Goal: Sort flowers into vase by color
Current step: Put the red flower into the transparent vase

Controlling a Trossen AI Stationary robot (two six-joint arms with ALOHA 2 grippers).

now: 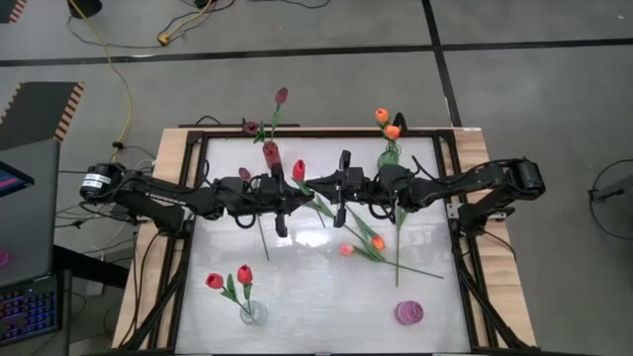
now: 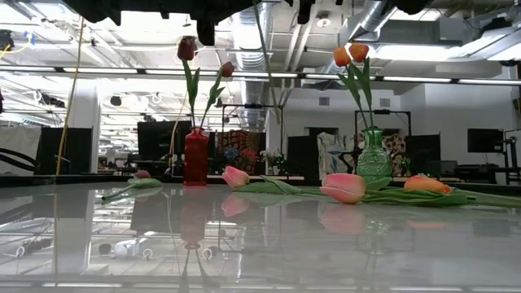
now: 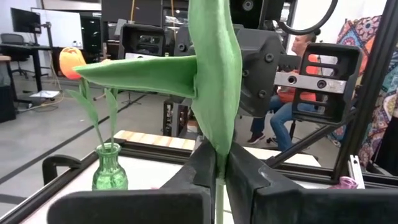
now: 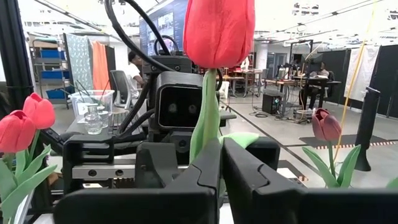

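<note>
A red tulip point(image 1: 299, 170) stands upright in mid-air over the middle of the table, with both grippers on its stem. My left gripper point(image 3: 219, 165) reaches in from the table's left and is shut on it. My right gripper point(image 4: 221, 155) reaches in from the right and is shut on it too, facing the left one. At the far edge a red vase point(image 2: 195, 155) holds dark maroon tulips and a green vase point(image 2: 374, 159) holds orange ones. A clear vase point(image 1: 252, 311) near the front holds two red tulips. Pink and orange tulips point(image 2: 343, 187) lie flat on the table. My left gripper pinches the tulip's green stem at the foot of its broad leaf point(image 3: 216, 140) between the two fingers. The fingers come in level from the table's left and lie across the stem. The tulip stands upright, clear of the table. My right gripper pinches the stem point(image 4: 208, 134) a little below the red head point(image 4: 219, 31) between its two fingers. The fingers come in level from the table's right, across the stem. The head stands above the fingers, and the thin lower stem point(image 2: 264, 57) hangs free above the table.
A pink vase point(image 1: 409, 312) stands at the front right. Another flower point(image 2: 142, 173) lies near the red vase. A dark frame point(image 1: 198, 138) borders the white table. People sit in the room beyond the table.
</note>
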